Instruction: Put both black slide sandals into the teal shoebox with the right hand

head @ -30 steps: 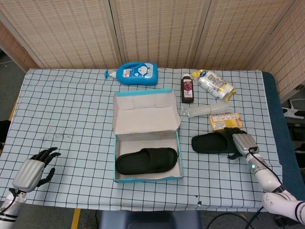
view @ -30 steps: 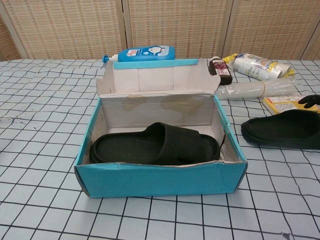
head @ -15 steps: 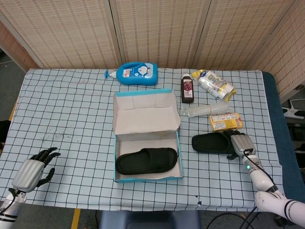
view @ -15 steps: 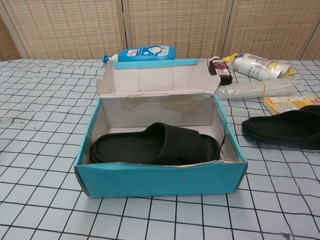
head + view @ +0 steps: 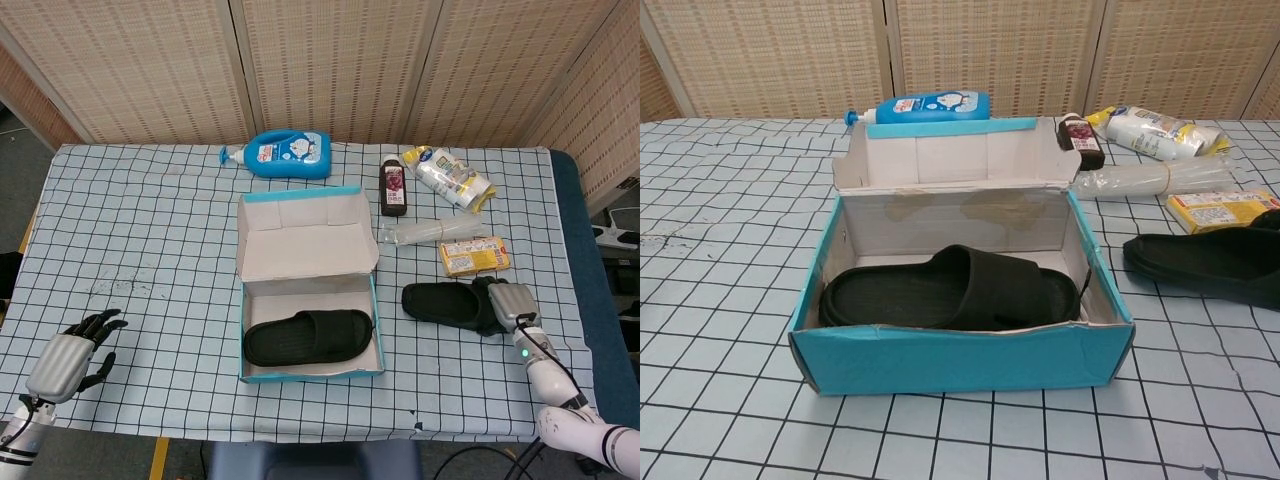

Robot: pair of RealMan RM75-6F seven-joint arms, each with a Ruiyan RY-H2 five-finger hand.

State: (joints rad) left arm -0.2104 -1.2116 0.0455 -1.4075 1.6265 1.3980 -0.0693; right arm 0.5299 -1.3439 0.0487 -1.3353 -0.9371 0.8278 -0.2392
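One of two done: the first black slide sandal [image 5: 309, 337] is already lying flat inside the teal shoebox [image 5: 310, 372], toe toward the box's right wall, taking up most of the floor in the chest view [image 5: 950, 290].
Lid: the shoebox lid [image 5: 303, 237] is standing open, folded back toward the far side of the table, so nothing is blocking the opening.
Second sandal: the other black slide sandal [image 5: 447, 304] is lying on the checked tablecloth [image 5: 150, 240], to the right of the box and apart from it, sole down; the chest view is showing its heel end [image 5: 1205, 262] at the right edge.
Right hand: the right hand [image 5: 510, 302] is sitting at the sandal's far right end, its fingers appearing to curl over that end; whether it is properly gripping the sandal or only touching it I cannot tell, since the dark fingers are merging with the dark sandal.
Left hand: the left hand [image 5: 72, 355] is resting idle at the near left corner of the table, fingers loosely spread and holding nothing.
Left to do, as I judge it: securing the second sandal, carrying it leftward over the box wall, and setting it in beside or on top of the first, where room is looking tight.
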